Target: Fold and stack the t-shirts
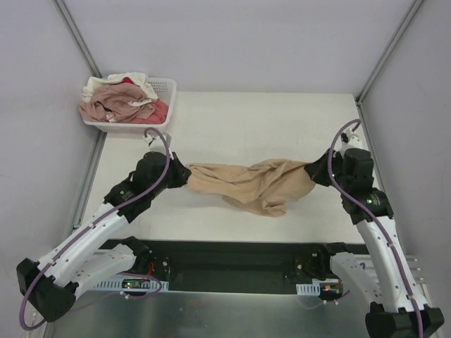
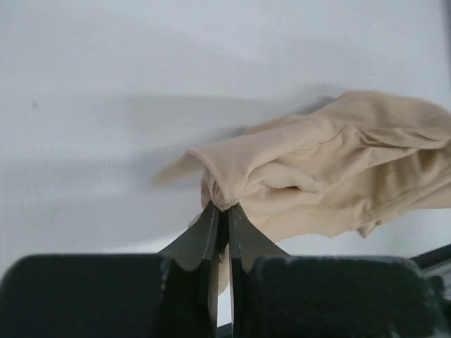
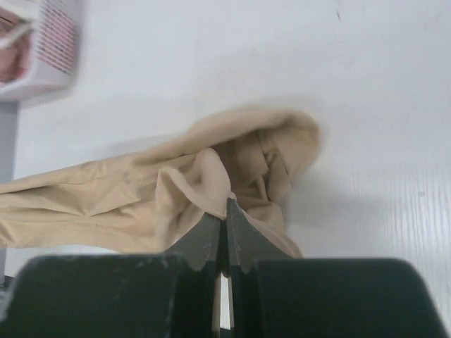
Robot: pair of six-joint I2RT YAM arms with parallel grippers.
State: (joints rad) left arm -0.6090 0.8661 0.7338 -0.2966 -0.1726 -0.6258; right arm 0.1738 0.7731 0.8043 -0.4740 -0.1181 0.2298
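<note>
A tan-beige t-shirt (image 1: 254,184) hangs bunched and stretched between my two grippers over the middle of the table. My left gripper (image 1: 184,174) is shut on its left end; the left wrist view shows cloth (image 2: 317,169) pinched at the fingertips (image 2: 211,215). My right gripper (image 1: 313,171) is shut on its right end; the right wrist view shows a fold of the cloth (image 3: 211,176) pinched in the same way. Dusty pink (image 1: 116,102), cream-white (image 1: 134,81) and red (image 1: 161,109) shirts lie heaped in the basket.
A white lattice basket (image 1: 166,87) stands at the table's far left corner; it also shows in the right wrist view (image 3: 49,49). Grey walls enclose the white table (image 1: 268,127) on three sides. A black rail (image 1: 232,257) runs along the near edge.
</note>
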